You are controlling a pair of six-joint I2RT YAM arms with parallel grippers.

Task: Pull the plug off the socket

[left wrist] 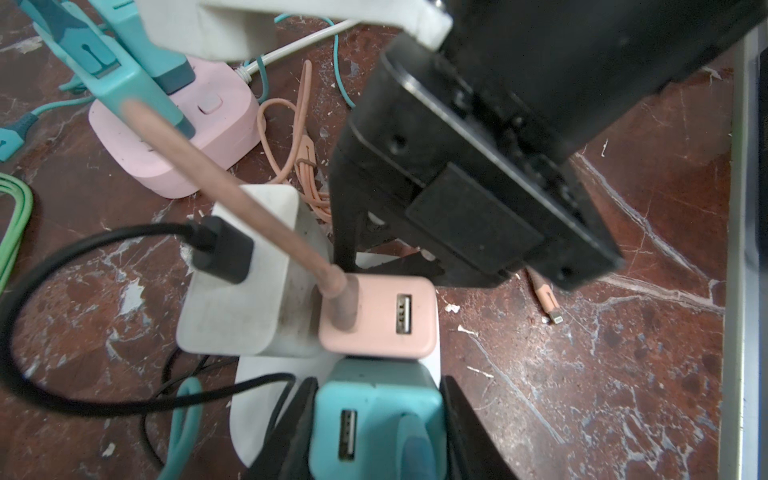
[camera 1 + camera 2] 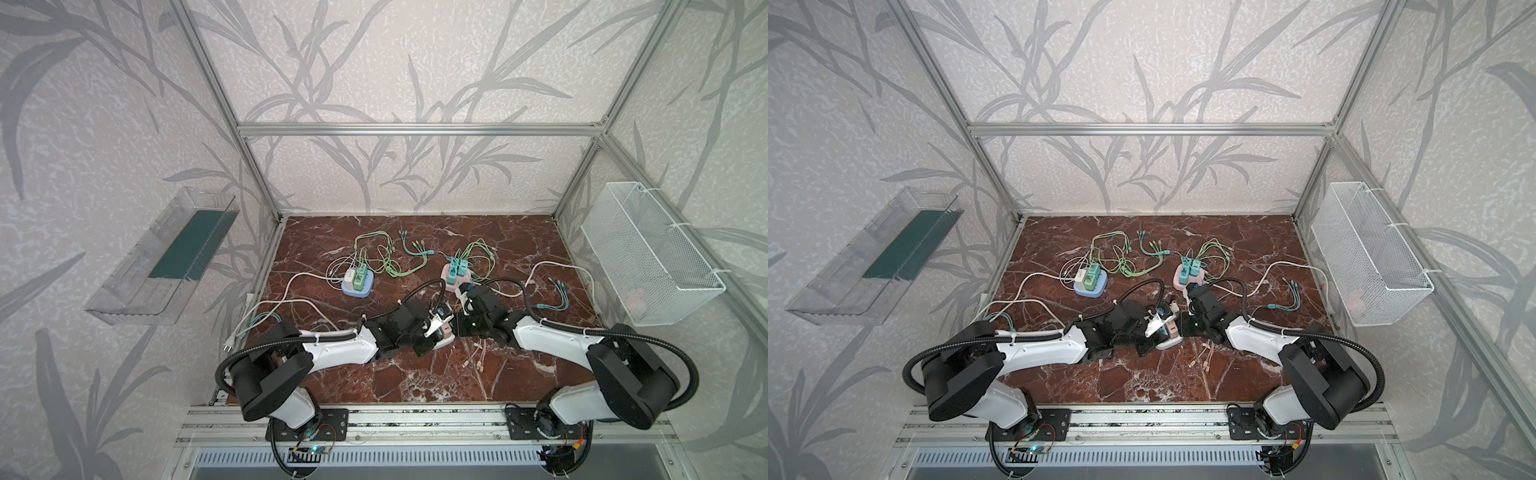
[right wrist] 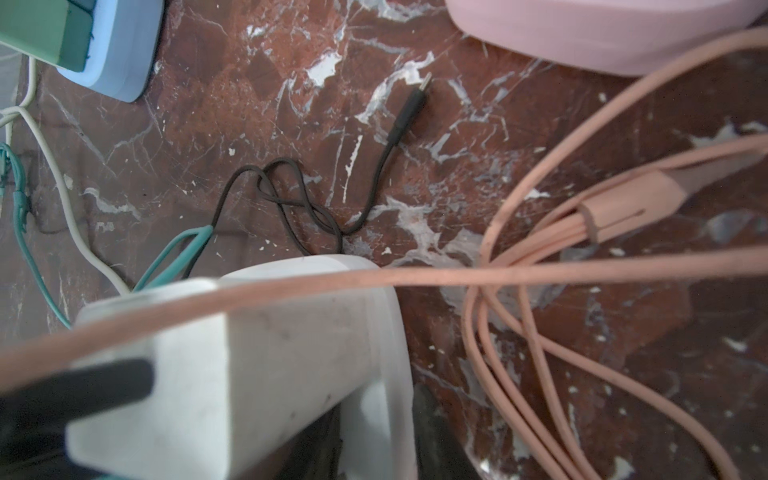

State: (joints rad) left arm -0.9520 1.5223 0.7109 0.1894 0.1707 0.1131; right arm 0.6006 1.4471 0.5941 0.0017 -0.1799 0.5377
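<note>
Teal plug [image 1: 374, 424] sits upright in the white socket [image 1: 266, 386], at the edge of the block nearest the left arm. The left gripper [image 1: 377, 395] is closed on this plug: one black finger [image 1: 301, 415] presses each side of its body. Beside the teal plug, a pink plug [image 1: 376, 320] occupies the next position, with a pink cable [image 1: 232, 195] rising from it. A white adapter [image 1: 249, 299] stands next to the pink plug and carries a black cable [image 1: 83, 249]. The right gripper [image 3: 380, 428] is clamped shut on the rim of the white socket, on the side opposite the left gripper. In both top views the socket lies near the front middle of the marble table [image 2: 415, 374], directly between the two grippers, which meet nose to nose over it. Two other socket blocks stand farther back: a blue socket [image 2: 356, 286] on the left and a pink socket [image 2: 457, 274] on the right, each with plugs and loose cables around it.
</note>
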